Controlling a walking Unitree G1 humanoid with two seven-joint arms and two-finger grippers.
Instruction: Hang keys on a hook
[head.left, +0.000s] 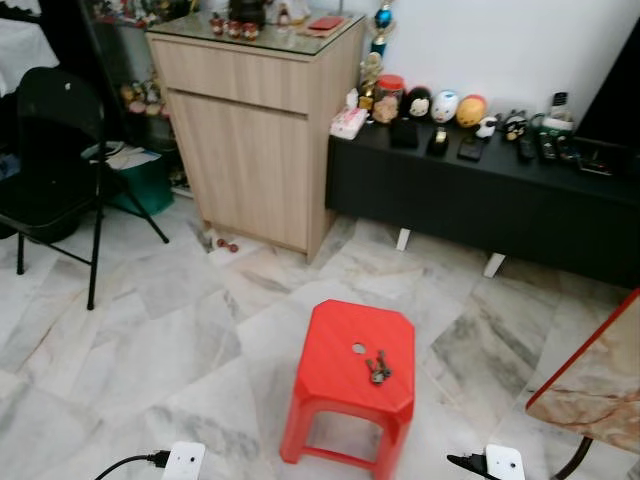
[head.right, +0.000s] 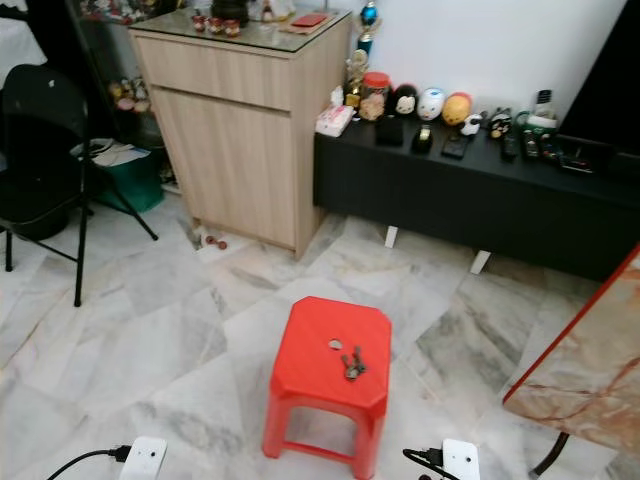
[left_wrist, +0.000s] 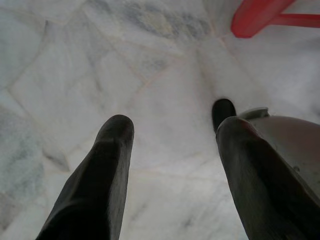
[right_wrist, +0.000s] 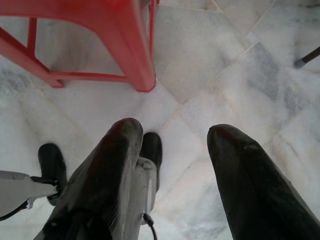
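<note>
I am hanging both grippers, left gripper (left_wrist: 170, 165) and right gripper (right_wrist: 172, 170), fingers apart and empty, since the keys (head.left: 378, 368) are lying on the red stool (head.left: 340, 385) at twelve o'clock, awaiting pickup.

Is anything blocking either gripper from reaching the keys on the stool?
Nothing visible. The keys lie exposed on the red stool. Both the left gripper and right gripper hang open over bare marble floor beside it.

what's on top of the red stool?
A bunch of keys lies on the red stool seat, beside its small centre hole. Nothing else there; what lies beneath the keys is covered.
</note>
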